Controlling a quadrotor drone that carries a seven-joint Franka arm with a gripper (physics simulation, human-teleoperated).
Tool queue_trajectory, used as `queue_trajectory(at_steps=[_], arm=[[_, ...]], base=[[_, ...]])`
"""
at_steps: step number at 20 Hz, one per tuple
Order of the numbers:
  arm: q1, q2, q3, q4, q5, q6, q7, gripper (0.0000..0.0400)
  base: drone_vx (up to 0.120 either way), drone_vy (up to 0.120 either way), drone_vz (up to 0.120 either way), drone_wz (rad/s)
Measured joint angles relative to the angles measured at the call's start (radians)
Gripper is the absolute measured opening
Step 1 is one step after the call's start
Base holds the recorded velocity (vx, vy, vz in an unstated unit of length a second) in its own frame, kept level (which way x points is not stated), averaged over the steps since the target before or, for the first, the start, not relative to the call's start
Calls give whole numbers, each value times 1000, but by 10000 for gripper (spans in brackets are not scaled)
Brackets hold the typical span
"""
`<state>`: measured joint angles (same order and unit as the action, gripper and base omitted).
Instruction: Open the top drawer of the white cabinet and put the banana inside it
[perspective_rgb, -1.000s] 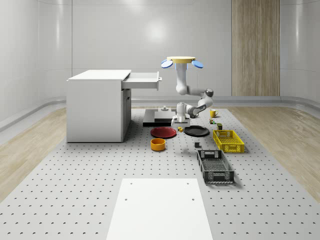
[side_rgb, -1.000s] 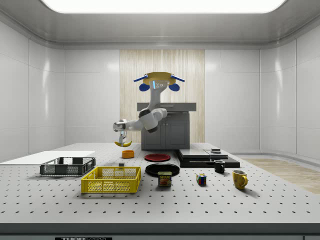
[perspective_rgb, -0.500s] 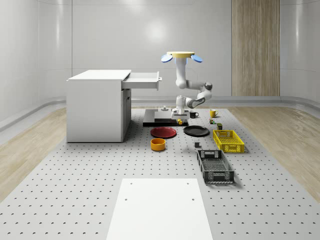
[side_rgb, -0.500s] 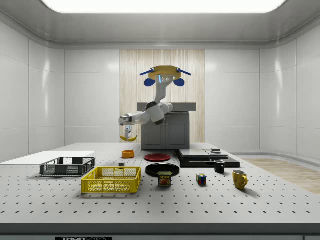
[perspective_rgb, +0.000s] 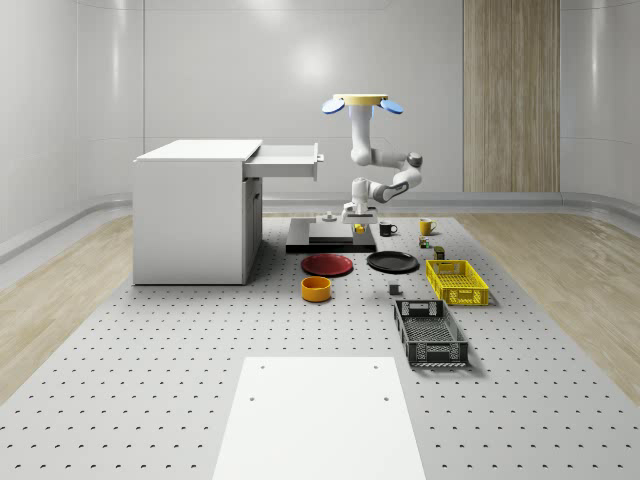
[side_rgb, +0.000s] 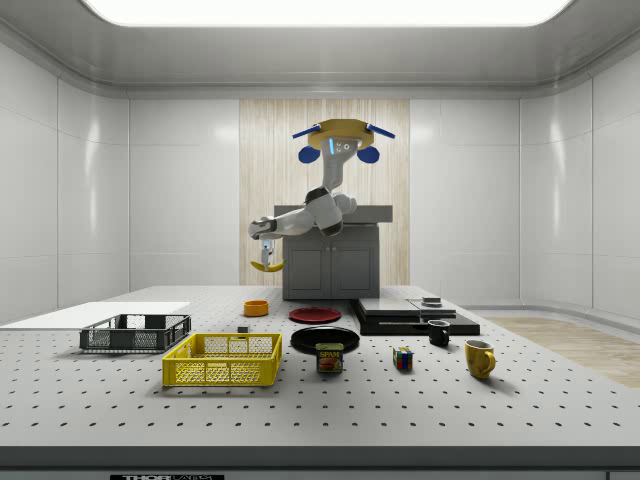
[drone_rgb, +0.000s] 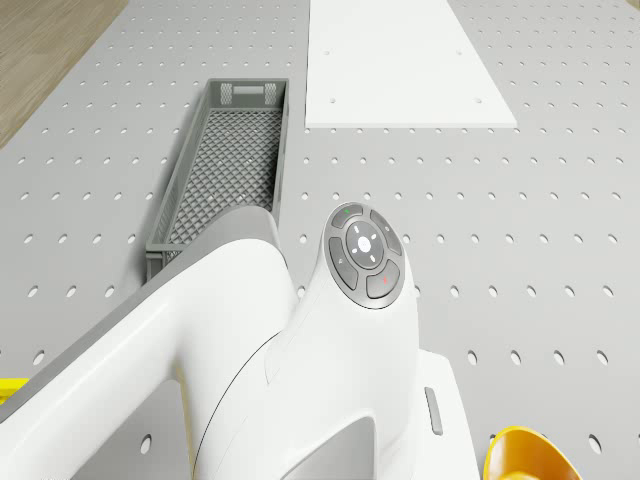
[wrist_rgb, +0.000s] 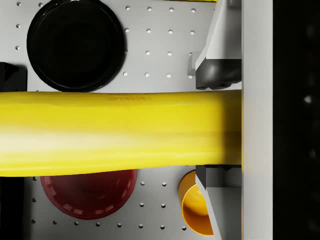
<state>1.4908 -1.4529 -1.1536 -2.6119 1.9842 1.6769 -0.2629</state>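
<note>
The gripper (side_rgb: 265, 248) is clamped across the banana (side_rgb: 266, 266), its fingers (wrist_rgb: 218, 75) pressed against the fruit's two sides in the wrist view, and it now carries the fruit well clear of the perforated table (perspective_rgb: 150, 380). A second ago the banana hung just above the red plate (perspective_rgb: 327, 264) and the black plate (perspective_rgb: 392, 262); since then it has risen steadily, and the arm has folded in closer under the drone (perspective_rgb: 362, 102). The drone itself has climbed too, and it hovers above the dark slab (perspective_rgb: 330, 236) and the plates, off to the open side of the white cabinet (perspective_rgb: 195, 215). The top drawer (perspective_rgb: 285, 160) already stands pulled out, so the opening step looks done and the lift is well under way. In the whole-scene view the banana still sits lower than the drawer's rim and well apart from it, toward that view's right. What remains, by the look of it, is more height, a crossing toward the cabinet, and a release over the drawer. The orange bowl (perspective_rgb: 316, 288), yellow crate (perspective_rgb: 456, 281) and grey crate (perspective_rgb: 430, 333) lie untouched below.
</note>
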Motion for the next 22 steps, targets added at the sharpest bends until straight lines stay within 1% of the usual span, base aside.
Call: queue_trajectory(at_steps=[22], arm=[[12, -25, 0, 2, -12, 23, -8, 193]], base=[[-120, 0, 120, 0]])
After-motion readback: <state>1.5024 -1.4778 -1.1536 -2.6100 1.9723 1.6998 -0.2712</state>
